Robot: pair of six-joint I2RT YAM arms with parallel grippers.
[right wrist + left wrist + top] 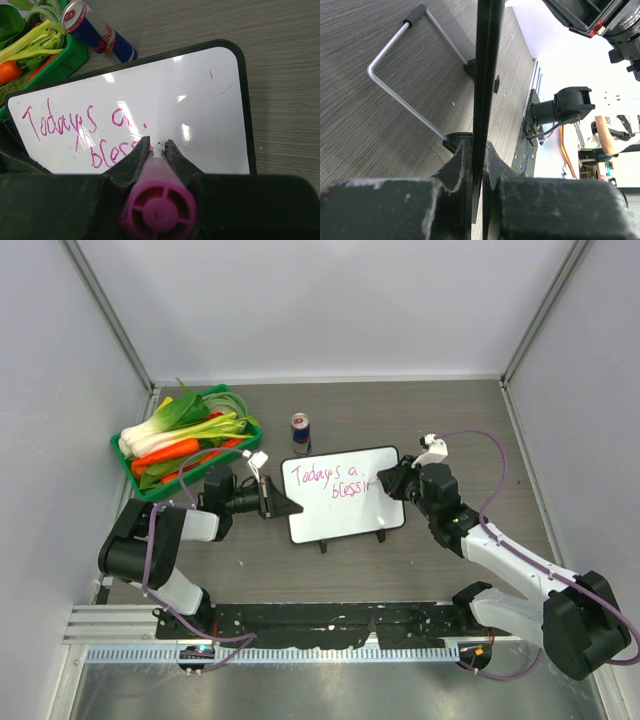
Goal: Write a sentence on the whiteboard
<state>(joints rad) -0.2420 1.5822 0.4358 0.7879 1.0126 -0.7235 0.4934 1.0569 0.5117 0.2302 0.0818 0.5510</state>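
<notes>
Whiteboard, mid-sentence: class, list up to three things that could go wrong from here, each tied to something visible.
1. The left gripper grips the whiteboard only by its thin edge; marker pressure might twist it loose.
2. The right gripper hides the marker tip, so new letters of the sentence may overlap or smear.
3. The can stands close to the whiteboard's far edge; a push could topple it.

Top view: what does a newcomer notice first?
The unfinished pink sentence on the whiteboard at centre, with the right gripper holding a pink marker at its right end. The left gripper clamps the board's left edge. A green basket of vegetables sits far left.
</notes>
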